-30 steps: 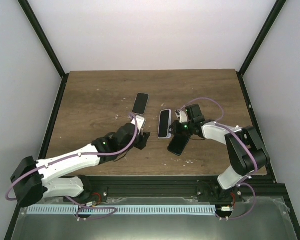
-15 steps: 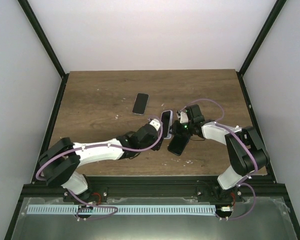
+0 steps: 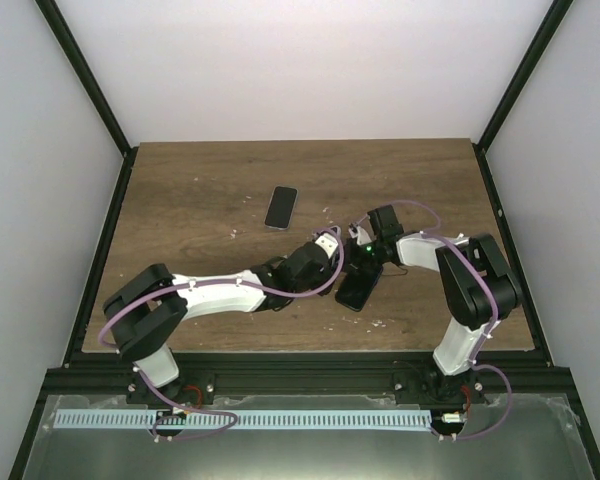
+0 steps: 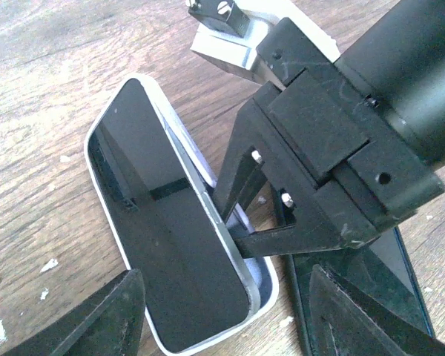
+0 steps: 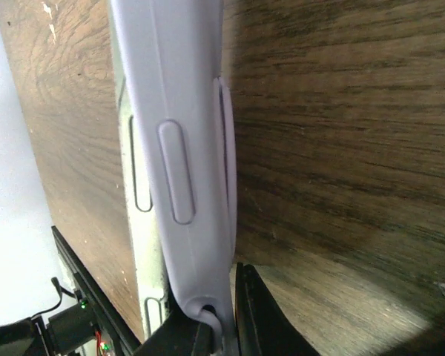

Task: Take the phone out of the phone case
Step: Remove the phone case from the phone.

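Wood table (image 3: pixel 180 200); right hand (image 4: pixel 236 226) apparently pinches phone case (image 5: pixel 182 148); left hand (image 3: pixel 327 245) spread wide.

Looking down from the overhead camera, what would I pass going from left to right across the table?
The left arm's elbow → bare black phone → left jaws, open → right jaws, pinching the phone case → right arm's elbow.
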Robot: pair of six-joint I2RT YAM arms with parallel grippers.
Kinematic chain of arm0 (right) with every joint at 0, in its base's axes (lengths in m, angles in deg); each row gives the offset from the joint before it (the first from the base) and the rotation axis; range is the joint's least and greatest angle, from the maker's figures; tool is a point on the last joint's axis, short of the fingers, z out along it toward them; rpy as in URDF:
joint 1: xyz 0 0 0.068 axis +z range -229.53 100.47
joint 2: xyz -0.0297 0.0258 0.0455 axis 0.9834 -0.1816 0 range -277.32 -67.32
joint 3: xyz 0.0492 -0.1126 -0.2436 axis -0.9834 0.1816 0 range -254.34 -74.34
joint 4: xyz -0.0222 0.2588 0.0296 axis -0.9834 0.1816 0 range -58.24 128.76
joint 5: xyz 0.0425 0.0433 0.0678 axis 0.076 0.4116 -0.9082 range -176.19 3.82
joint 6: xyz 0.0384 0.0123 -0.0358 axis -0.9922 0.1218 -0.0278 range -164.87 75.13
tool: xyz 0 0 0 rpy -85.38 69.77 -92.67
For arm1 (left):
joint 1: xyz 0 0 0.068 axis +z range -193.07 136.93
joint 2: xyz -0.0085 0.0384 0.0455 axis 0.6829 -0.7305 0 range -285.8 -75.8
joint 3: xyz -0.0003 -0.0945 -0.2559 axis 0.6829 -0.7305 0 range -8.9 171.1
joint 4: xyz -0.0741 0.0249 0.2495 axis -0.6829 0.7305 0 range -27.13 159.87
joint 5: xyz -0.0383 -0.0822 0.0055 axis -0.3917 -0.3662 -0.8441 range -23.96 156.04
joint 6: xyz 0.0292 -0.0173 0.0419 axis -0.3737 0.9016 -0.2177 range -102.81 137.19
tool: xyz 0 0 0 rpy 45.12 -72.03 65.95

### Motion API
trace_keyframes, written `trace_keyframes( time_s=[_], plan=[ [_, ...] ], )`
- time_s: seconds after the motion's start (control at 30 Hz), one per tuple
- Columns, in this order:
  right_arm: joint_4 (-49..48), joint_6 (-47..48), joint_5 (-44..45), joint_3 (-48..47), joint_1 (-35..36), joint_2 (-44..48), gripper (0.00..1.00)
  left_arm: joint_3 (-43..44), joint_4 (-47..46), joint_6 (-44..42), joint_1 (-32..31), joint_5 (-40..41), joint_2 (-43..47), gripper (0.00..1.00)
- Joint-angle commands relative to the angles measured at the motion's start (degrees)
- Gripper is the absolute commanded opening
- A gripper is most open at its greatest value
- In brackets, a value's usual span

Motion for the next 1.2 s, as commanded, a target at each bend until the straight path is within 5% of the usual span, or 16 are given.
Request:
trace_keyframes(
  time_s=[0.0, 0.4, 0.93, 1.17],
  plan=[
    [0.65, -0.35, -4.58, -2.33, -0.32, -0.07, 0.01, 0.13, 0.67, -1.48, -0.3, 1.75, -1.13, 0.63],
    [1.65, -0.05, -7.02, -3.29, -0.34, -1.25, 0.01, 2.9, 5.47, -8.28, -0.3, 8.07, -4.4, 0.58],
    [0.19, 0.82, -9.19, -2.73, -0.44, -1.13, 0.01, 2.92, 5.12, -14.97, -0.43, 2.71, -5.07, 0.65],
    [-0.55, 1.4, -8.83, -2.16, -0.56, -1.25, 0.01, 3.63, 6.1, -14.53, -0.39, 7.69, -5.99, 0.62]
  ],
)
